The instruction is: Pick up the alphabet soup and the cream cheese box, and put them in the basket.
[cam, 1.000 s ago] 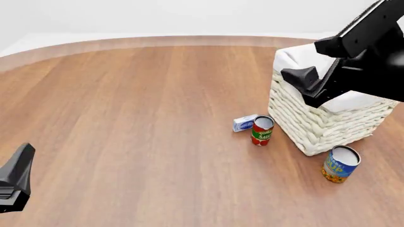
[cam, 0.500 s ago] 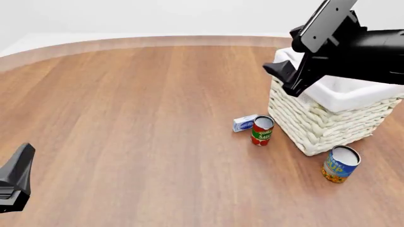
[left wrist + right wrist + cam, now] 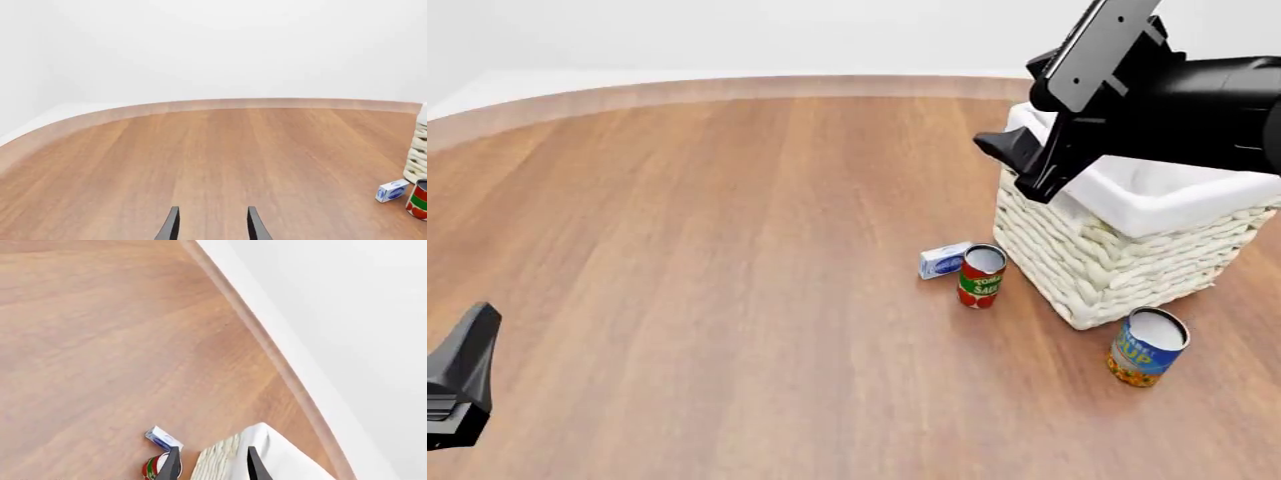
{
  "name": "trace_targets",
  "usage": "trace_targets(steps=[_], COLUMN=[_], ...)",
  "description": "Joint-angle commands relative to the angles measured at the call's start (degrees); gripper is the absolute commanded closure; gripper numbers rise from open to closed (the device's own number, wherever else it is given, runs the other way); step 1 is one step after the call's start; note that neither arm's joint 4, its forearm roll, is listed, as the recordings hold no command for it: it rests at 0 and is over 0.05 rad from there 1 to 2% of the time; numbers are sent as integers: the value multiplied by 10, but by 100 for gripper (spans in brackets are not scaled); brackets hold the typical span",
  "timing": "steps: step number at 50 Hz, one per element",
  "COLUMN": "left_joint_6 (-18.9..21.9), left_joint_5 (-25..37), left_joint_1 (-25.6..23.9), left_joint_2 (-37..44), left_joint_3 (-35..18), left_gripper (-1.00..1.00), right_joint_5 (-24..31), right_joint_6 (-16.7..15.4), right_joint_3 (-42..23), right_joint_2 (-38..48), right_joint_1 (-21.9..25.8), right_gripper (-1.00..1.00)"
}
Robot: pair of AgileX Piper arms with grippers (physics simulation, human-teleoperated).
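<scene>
Right arm [image 3: 1174,100] hides basket [image 3: 1108,260] rim

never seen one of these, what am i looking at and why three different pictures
It is a simulated robot with two arms at a wooden table. The front picture looks down from behind the arms. The other two come from cameras behind each gripper. The left gripper sits low at the near left, open and empty. The right gripper, also open and empty, hangs over the near left edge of the basket. On the table stand a blue and yellow alphabet soup can and a red tomato sauce can, with the small cream cheese box beside the red one. Nothing is held.
</scene>
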Motion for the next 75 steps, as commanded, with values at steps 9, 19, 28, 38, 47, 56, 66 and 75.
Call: trace_targets(steps=[9,19,28,38,47,56,66,75], left_joint_6=[0,0,0,0,0,0,0,0], left_joint_5=[0,0,0,0,0,0,0,0], left_joint_1=[0,0,0,0,0,0,0,0], left_joint_2=[0,0,0,0,0,0,0,0], left_joint_3=[0,0,0,0,0,0,0,0], left_gripper=[-100,-100,-100,-100,-100,-100,-100,-100], right_joint_5=[-18,-24,-15,21,52,80,110,143], right_joint_6=[-11,-23,-69,-100,-127,-139,-168,-177], right_joint_3=[23,14,5,-52,-97,-130,-159,-189], right_joint_2=[18,70,110,159,200,227,258,289], right_joint_1=[4,0,-5,-10,-8,-7,-12,-6], right_gripper=[-100,-100,-100,-100,-100,-100,-100,-100])
